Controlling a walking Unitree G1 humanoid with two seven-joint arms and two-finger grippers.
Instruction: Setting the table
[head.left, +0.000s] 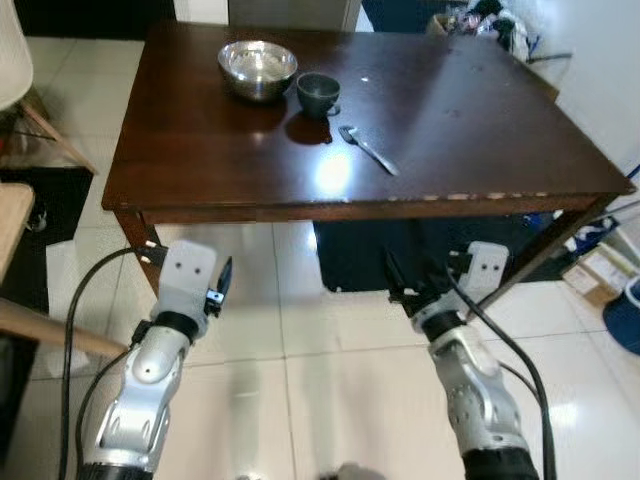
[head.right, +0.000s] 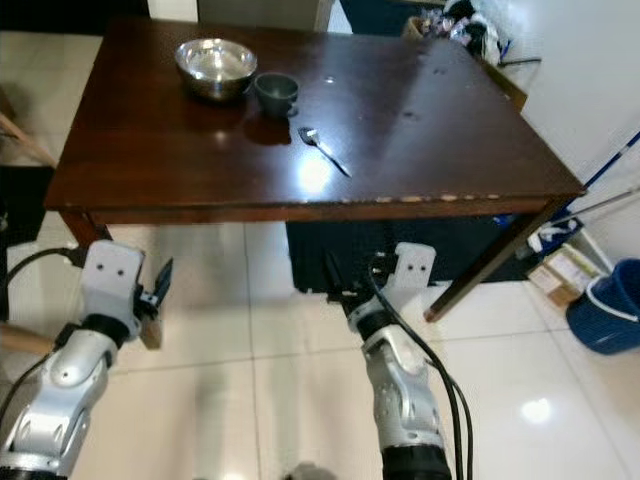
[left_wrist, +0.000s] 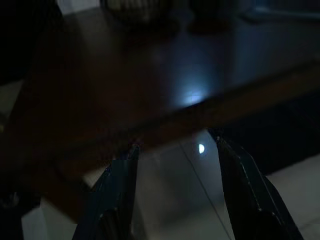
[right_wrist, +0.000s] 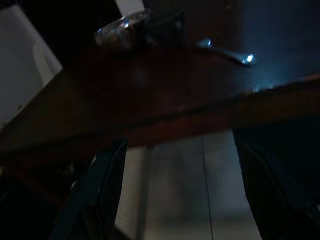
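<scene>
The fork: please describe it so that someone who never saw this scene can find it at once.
Look at the dark brown wooden table. On its far half stand a steel bowl and, touching its right side, a small dark cup. The fork lies alone just nearer and to the right of the cup: the only thin, flat, silver piece there.

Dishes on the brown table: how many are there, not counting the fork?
2. A steel bowl stands near the far left part of the table; a dark cup stands right beside it, on its right. Nothing seems hidden.
</scene>
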